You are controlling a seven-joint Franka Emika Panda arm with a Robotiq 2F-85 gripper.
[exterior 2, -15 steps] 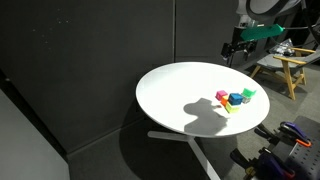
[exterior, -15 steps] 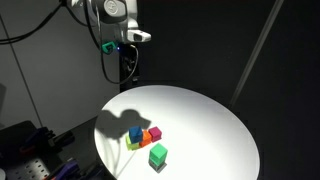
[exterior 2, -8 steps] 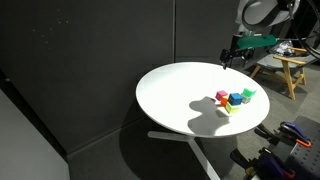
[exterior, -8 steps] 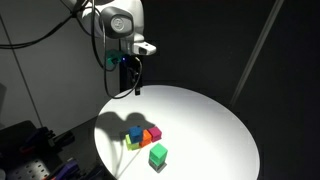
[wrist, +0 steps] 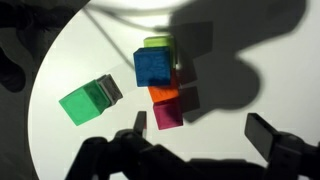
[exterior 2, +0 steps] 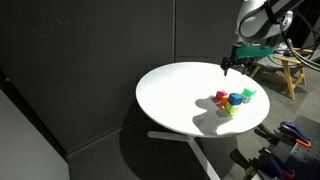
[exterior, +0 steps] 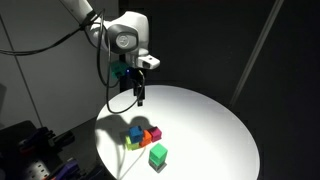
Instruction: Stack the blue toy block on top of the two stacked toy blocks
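Observation:
The blue toy block point(wrist: 153, 67) lies in a tight cluster with a yellow-green cube point(wrist: 158, 42), an orange-red cube point(wrist: 164, 92) and a pink cube point(wrist: 167, 115). It shows in both exterior views point(exterior: 135, 132) point(exterior 2: 235, 98). The two stacked toy blocks point(wrist: 84, 103), green on top, stand a little apart from the cluster point(exterior: 157, 155) point(exterior 2: 247, 92). My gripper point(wrist: 200, 130) is open and empty. It hangs above the white round table, behind the cluster point(exterior: 138, 97) point(exterior 2: 227, 68).
The white round table point(exterior: 200, 115) point(exterior 2: 170, 95) has dark walls behind it. My arm's shadow falls beside the blocks. A wooden chair point(exterior 2: 287, 70) is beyond the table. Equipment sits low beside the table point(exterior: 30, 155).
My gripper has come down from high above the table's far edge towards the table top and closer to the blocks. The blocks have not moved.

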